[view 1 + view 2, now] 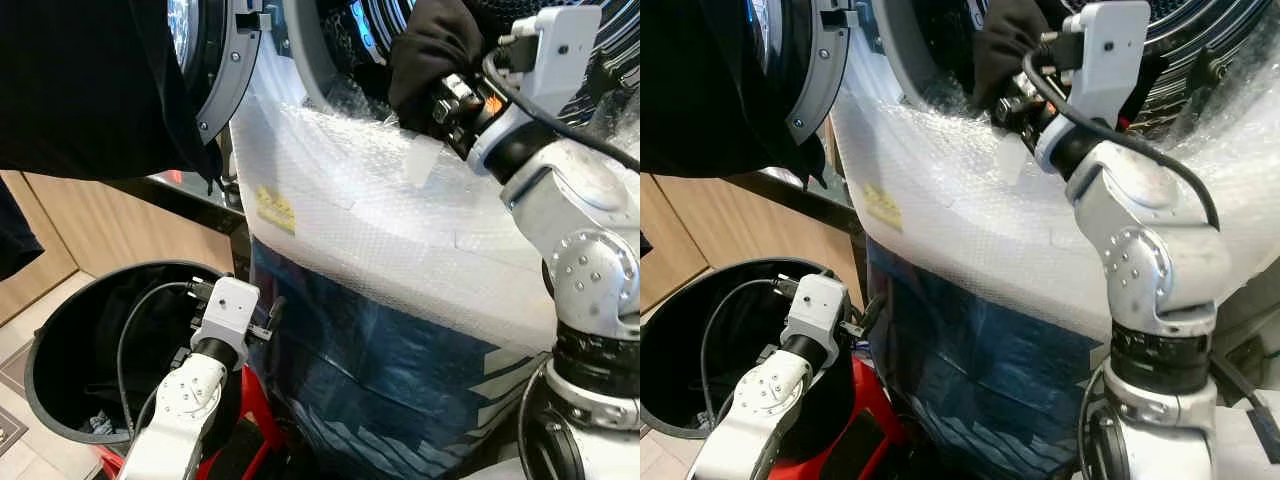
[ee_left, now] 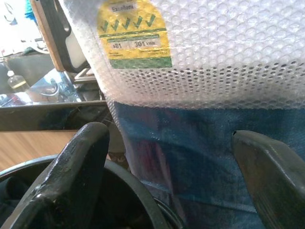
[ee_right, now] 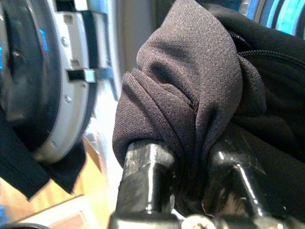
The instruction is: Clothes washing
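- Black cloth (image 1: 430, 50) is bunched at the mouth of the drum (image 1: 360, 30), pinched by the right gripper (image 1: 450, 95), which reaches over the bubble wrap (image 1: 400, 240) on the washer's front. The door (image 1: 215, 60) stands open, with more dark fabric (image 1: 80, 90) draped in front of it. That hanging piece could snag or get trapped if the door swings.
- Right eye view: the left gripper (image 1: 865, 315) hangs low over the black bin (image 1: 680, 330), beside the washer. It could knock the bin's rim if the arm swings.
- Left wrist view: its fingers (image 2: 71, 162) are spread wide with nothing between them.
- Right wrist view: both fingers (image 3: 147, 167) are clamped on a fold of cloth. The fold is small; it may slip free and drop outside the drum.
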`<state>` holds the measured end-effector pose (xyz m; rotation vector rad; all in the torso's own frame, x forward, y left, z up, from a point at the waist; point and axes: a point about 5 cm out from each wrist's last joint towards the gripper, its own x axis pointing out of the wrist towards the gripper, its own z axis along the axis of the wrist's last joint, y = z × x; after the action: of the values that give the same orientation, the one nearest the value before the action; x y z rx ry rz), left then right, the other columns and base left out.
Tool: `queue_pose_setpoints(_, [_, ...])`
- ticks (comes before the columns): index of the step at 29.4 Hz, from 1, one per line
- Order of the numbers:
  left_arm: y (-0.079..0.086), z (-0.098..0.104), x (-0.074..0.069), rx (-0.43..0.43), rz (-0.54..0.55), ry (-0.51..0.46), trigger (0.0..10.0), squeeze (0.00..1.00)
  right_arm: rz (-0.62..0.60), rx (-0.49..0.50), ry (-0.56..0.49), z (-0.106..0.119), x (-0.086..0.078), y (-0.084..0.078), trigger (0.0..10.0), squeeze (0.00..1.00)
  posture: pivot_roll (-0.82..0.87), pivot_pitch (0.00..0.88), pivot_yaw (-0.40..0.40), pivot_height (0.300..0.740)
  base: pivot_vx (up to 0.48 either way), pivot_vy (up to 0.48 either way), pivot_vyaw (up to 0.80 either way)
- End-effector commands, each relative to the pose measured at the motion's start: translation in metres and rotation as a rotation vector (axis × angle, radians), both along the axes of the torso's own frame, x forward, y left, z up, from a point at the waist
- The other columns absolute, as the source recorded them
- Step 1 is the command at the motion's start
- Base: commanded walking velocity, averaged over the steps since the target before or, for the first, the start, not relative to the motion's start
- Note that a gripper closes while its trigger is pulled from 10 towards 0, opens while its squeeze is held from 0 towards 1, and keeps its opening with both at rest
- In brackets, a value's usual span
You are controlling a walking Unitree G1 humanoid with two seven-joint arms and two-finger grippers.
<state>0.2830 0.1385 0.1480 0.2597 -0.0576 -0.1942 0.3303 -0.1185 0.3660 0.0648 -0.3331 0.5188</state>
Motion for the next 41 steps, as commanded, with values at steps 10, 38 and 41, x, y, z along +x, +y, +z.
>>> queue_pose_setpoints(10, [-0.003, 0.0, 0.004, -0.002, -0.001, 0.007, 10.0, 0.0, 0.128, 0.056, 0.006, 0.047, 0.059, 0.029, 0.0, 0.0, 0.02, 0.066, -0.041, 0.74, 0.0, 0.0, 0.0])
queue_pose_setpoints(38, [-0.003, 0.001, 0.007, 0.0, 0.017, -0.003, 10.0, 0.0, -0.494, -0.058, 0.034, 0.05, 0.087, -0.01, 10.0, 0.0, 0.05, 0.039, -0.066, 0.74, 0.0, 0.0, 0.0])
queue_pose_setpoints(41, [-0.006, 0.001, 0.007, -0.002, 0.01, -0.001, 10.0, 0.0, -0.481, -0.091, 0.102, 0.024, 0.093, -0.003, 10.0, 0.0, 0.05, 0.04, -0.066, 0.74, 0.0, 0.0, 0.0])
